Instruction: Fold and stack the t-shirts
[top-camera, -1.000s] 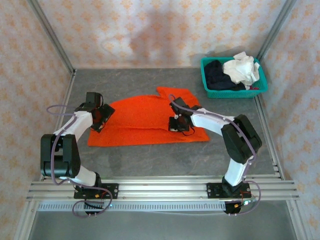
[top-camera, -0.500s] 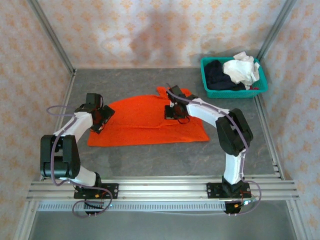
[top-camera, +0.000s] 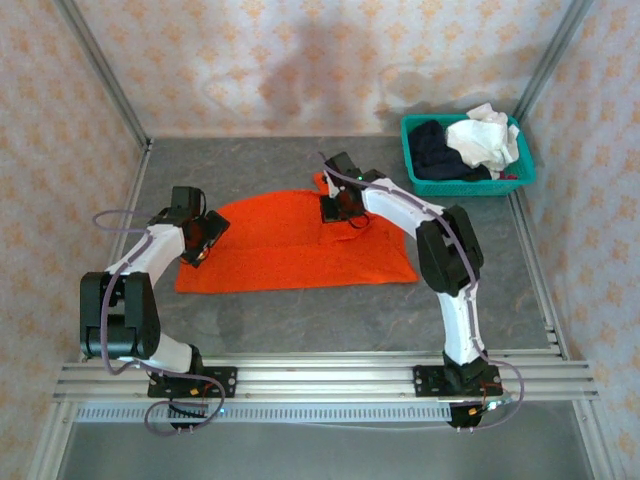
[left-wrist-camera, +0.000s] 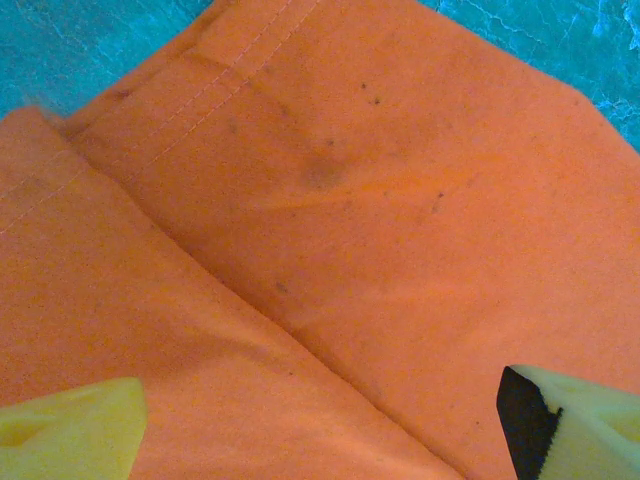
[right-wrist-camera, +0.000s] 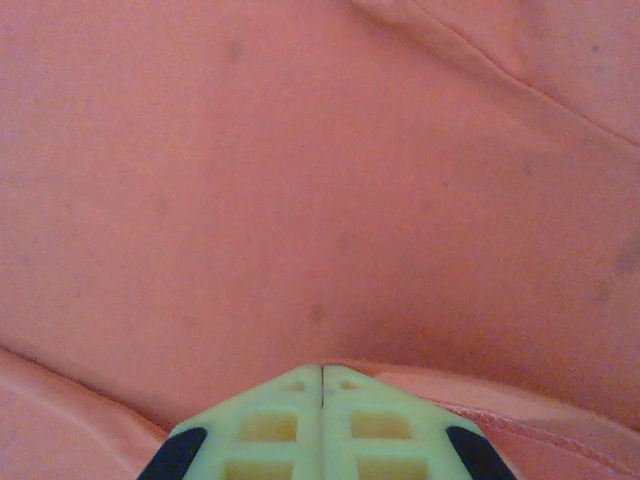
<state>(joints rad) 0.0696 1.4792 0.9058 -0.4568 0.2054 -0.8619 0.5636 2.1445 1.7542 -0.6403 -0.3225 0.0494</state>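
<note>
A large orange t-shirt (top-camera: 280, 245) lies spread on the grey table, partly folded, with a flap at its far edge. My left gripper (top-camera: 200, 240) hovers over the shirt's left edge, jaws wide open with nothing between them (left-wrist-camera: 315, 440); a diagonal fold line crosses the cloth (left-wrist-camera: 350, 200) beneath it. My right gripper (top-camera: 335, 208) is over the far middle of the shirt near the flap. Its fingers (right-wrist-camera: 322, 370) are shut tight together, tips down against the orange cloth (right-wrist-camera: 300, 150) at a raised fold edge. No cloth shows between them.
A teal mesh basket (top-camera: 465, 186) stands at the back right, holding a crumpled white t-shirt (top-camera: 485, 140) and a dark navy t-shirt (top-camera: 435, 150). Metal frame posts and patterned walls bound the table (top-camera: 300, 320). The rail with the arm bases runs along the near edge.
My shut right gripper has slid from the shirt's right middle toward the far edge, near the flap. The left gripper has stayed still and open.
</note>
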